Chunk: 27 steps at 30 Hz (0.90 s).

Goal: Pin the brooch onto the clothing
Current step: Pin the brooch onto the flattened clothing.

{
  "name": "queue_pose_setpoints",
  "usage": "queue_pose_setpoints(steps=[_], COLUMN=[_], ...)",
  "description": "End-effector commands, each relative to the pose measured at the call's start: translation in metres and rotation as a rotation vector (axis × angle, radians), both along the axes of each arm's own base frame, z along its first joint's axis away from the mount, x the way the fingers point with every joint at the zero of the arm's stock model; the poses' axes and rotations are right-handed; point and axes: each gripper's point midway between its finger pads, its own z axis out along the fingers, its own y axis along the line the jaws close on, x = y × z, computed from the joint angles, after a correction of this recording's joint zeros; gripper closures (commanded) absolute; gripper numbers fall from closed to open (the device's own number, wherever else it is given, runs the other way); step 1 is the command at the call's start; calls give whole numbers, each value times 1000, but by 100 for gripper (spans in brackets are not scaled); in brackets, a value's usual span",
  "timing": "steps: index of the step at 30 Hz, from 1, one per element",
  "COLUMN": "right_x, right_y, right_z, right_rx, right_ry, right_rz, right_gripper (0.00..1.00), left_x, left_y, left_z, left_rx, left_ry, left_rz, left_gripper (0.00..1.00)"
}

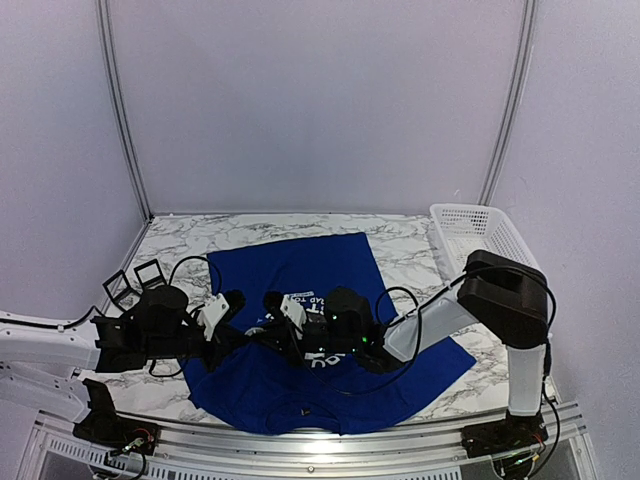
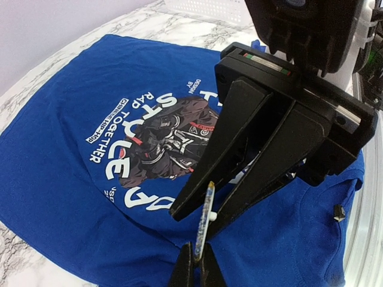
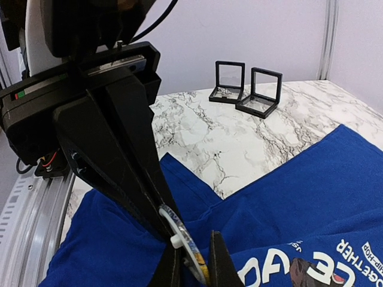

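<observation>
The clothing (image 1: pixel 300 265), a royal-blue T-shirt with a dark round graphic ringed by white lettering (image 2: pixel 161 143), lies spread on the marble table. Both grippers meet above its chest. The brooch (image 2: pixel 204 215), a thin disc seen edge-on with a white peg on its back, stands above the fabric. My left gripper (image 2: pixel 196 263) is shut on its lower rim. My right gripper (image 3: pixel 192 269) is closed round the same brooch (image 3: pixel 190 245), one finger against the peg side and one at the front face. In the top view the arms hide most of the brooch.
A white basket (image 1: pixel 480 235) stands at the back right. Two black square display frames (image 3: pixel 230 81) (image 3: pixel 260 92) sit at the table's left edge. A small black piece (image 2: pixel 339 212) lies on the shirt near the collar. A metal rail (image 1: pixel 300 445) runs along the near edge.
</observation>
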Motion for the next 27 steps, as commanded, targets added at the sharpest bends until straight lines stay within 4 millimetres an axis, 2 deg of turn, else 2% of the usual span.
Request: queue_pose_setpoints(steps=[1,7,27], right_x=[38,38,46], right_y=[-12,-17,-29], right_z=[3,2,8], right_rx=[-11,-2,40], right_ry=[52,72,136], right_rz=[-188,-211,-302], right_gripper=[92,89,89], left_x=[-10,-9,-5], left_y=[-14,-12,-10], left_z=[23,22,20], left_rx=[-90,-85,-90], left_ry=[0,-4,16], left_rz=[-61,-50,-12], left_gripper=[100,100,100])
